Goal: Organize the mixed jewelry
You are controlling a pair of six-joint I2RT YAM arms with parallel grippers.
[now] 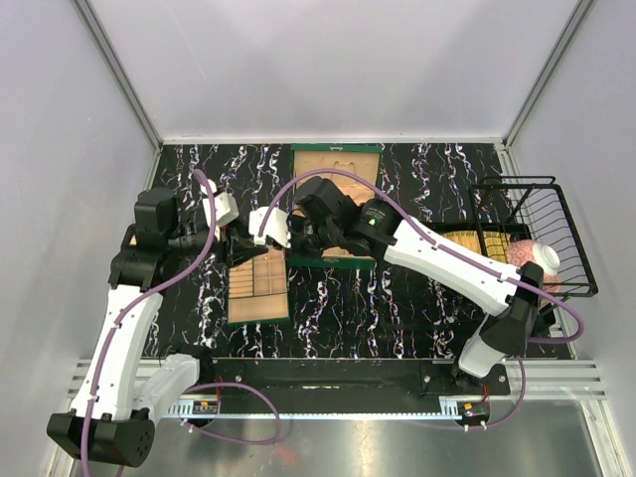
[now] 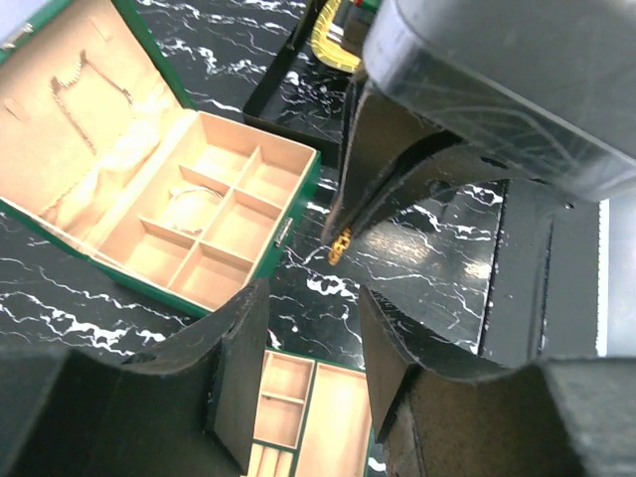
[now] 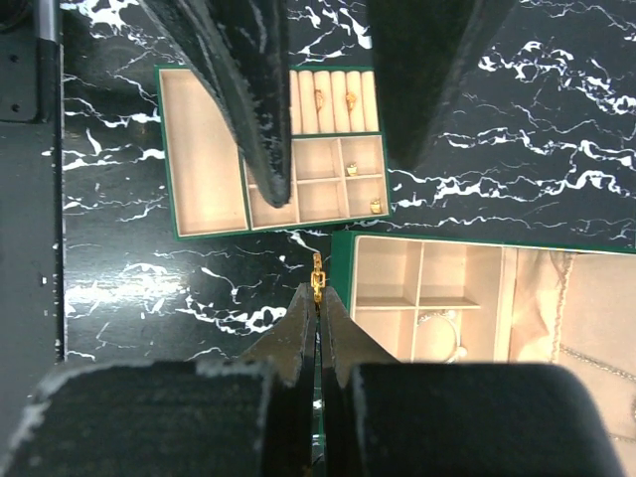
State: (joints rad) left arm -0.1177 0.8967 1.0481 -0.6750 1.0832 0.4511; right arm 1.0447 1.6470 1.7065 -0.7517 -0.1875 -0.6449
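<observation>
A: Progress?
B: Partway. Rings [image 3: 350, 99] sit in tray [image 3: 204, 149] slots, bracelet [image 3: 437, 323] in box [image 3: 388, 268]. Right gripper [image 3: 318, 296], clamped tight, pinches a gold piece [image 3: 317, 268] over the table [image 3: 149, 248] between tray and box; not yet placed. Left gripper [image 2: 313, 303] half open, empty.
A: Surroundings?
B: Black marbled top, pale walls, wire basket [image 1: 542, 214] at right.

One overhead; two close, seemingly downward

tray [image 1: 260, 298] left of box [image 1: 336, 164] | bracelet [image 3: 437, 323] in box compartment | rings [image 3: 350, 99] in tray | basket [image 1: 514, 183] far right
</observation>
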